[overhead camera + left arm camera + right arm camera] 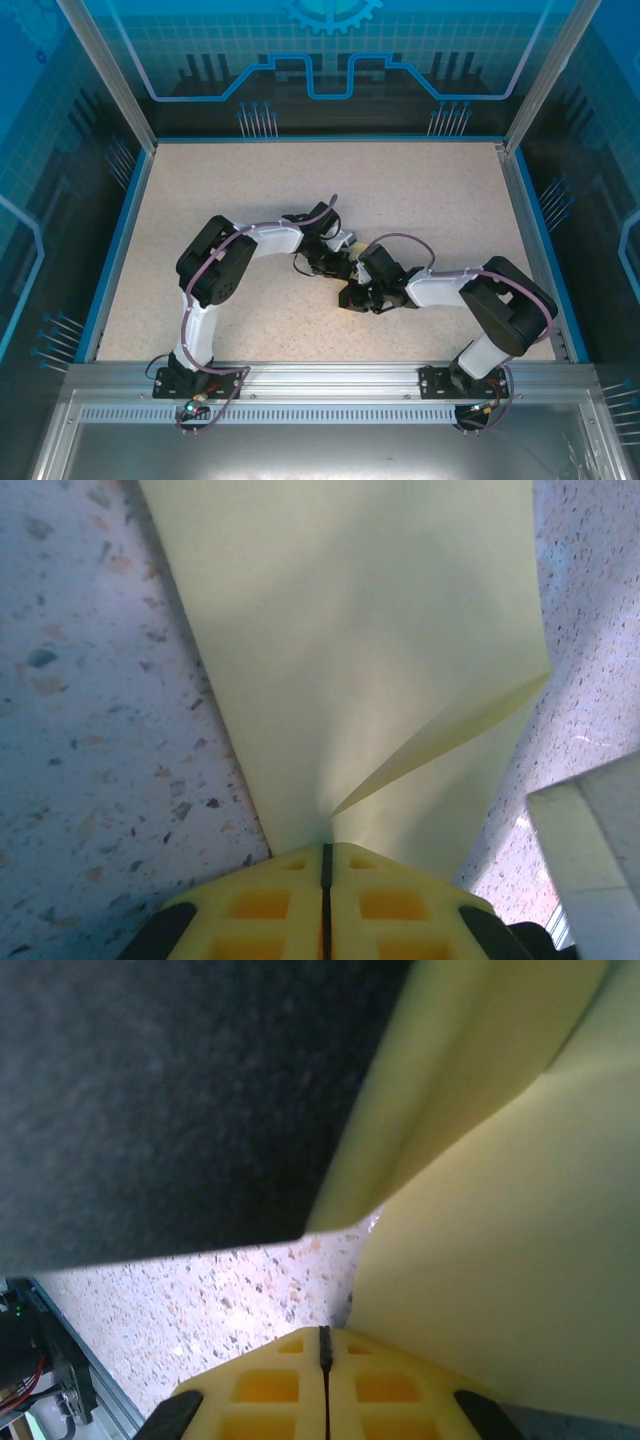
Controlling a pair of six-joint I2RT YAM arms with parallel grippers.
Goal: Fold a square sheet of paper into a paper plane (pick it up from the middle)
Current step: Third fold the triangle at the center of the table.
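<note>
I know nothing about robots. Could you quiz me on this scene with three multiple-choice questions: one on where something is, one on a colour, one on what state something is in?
1. Where on the table is the sheet of paper?
A) far left corner
B) the middle
C) right edge

2. What colour is the sheet?
A) pale yellow
B) red
C) blue

3. How is the left gripper?
A) wide open
B) shut on a pen
C) shut on the sheet

Answers: 1 B, the top view shows it mid-table. 2 A, both wrist views show pale yellow. 3 C, the gripper is closed with the sheet coming out of its tip.
</note>
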